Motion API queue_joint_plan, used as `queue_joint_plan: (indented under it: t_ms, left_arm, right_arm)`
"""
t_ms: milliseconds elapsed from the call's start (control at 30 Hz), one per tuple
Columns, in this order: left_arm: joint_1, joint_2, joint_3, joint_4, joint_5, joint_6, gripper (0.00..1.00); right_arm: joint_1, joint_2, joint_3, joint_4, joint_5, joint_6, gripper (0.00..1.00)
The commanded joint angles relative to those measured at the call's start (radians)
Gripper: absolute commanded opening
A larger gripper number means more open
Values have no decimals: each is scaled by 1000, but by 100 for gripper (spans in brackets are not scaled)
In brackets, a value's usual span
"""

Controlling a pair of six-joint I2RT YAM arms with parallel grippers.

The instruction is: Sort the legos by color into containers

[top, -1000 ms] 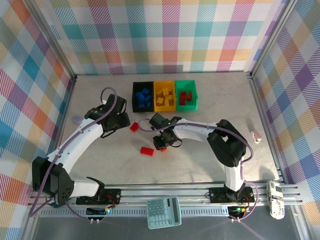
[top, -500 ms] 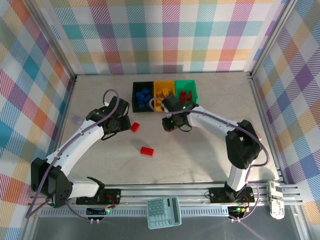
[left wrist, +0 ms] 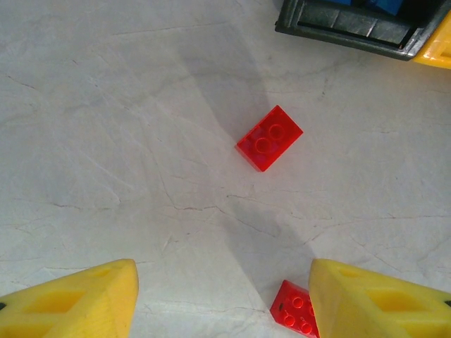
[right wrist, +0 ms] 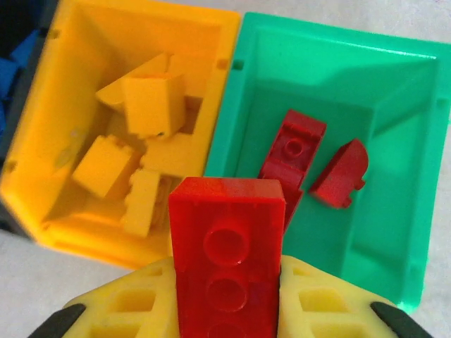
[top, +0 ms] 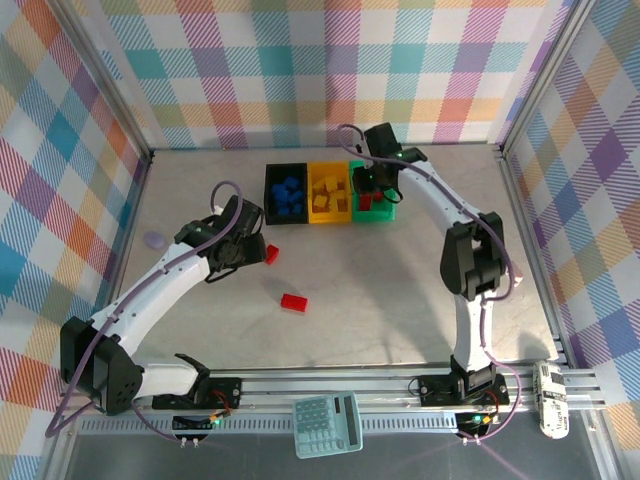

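Note:
The three joined containers stand at the back: black bin [top: 285,195] with blue legos, yellow bin [top: 328,192] with yellow legos [right wrist: 148,105], green bin [top: 385,190] with two red legos [right wrist: 292,151]. My right gripper [top: 370,183] hovers over the seam between the yellow and green bins [right wrist: 394,232], shut on an oblong red lego [right wrist: 227,239]. Two red legos lie on the table, one [top: 268,254] beside my left gripper [top: 250,252] and one [top: 294,302] nearer the front. The left gripper [left wrist: 222,303] is open; a red lego [left wrist: 269,138] lies ahead of it and another [left wrist: 294,311] lies below its right finger [left wrist: 380,299].
A teal calculator [top: 327,423] rests on the front rail. A small white object [top: 514,272] lies at the right of the table and a pale disc [top: 154,239] at the left. Checkered walls close in three sides. The black bin's corner [left wrist: 352,24] is ahead of the left gripper.
My right gripper has carried the red lego from the table's middle back to above the bins. The left gripper has shifted slightly toward the nearby red lego.

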Motion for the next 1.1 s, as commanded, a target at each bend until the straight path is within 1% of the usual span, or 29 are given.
queue_joint_plan:
  t_ms: [0,100,167,200,267,300,367,433,533,667,800,900,1067]
  left_arm:
    - [-8,-3,21,-39,-25,14,65]
    - [-9,2,26,-27,-2,21,66]
    - [-10,0,21,-13,10,21,66]
    - [-9,3,20,-9,11,22,67]
    - [-10,14,23,-9,8,27,67]
    - [-10,20,25,-7,6,31,67]
    - [-10,32,24,4,9,39,68]
    - [-10,45,19,26,16,45,70]
    - [-10,82,18,60,23,60,71]
    - [-9,154,24,114,0,108,73]
    - [-7,251,65,135,-19,183,76]
    - [0,334,110,140,-8,251,76]
    - [27,464,164,141,34,357,75]
  right_arm:
    - [-20,90,122,-77,-22,-22,28]
    - [-36,170,236,-125,-17,-25,30]
    - [-44,210,295,-154,-17,-25,35]
    - [-49,224,318,-169,-20,-25,39]
    - [-52,230,336,-183,-29,-29,52]
    - [-52,224,332,-188,-32,-31,57]
    - [-53,200,305,-185,-35,-34,63]
    - [-52,161,257,-169,-38,-35,65]
    - [-52,78,151,-141,-54,-21,66]
    - [-51,-86,-64,-65,-98,18,66]
    - [-51,-270,-301,11,-141,63,66]
    - [-49,-392,-451,38,-160,85,67]
    - [-51,-548,-612,19,-130,90,69]
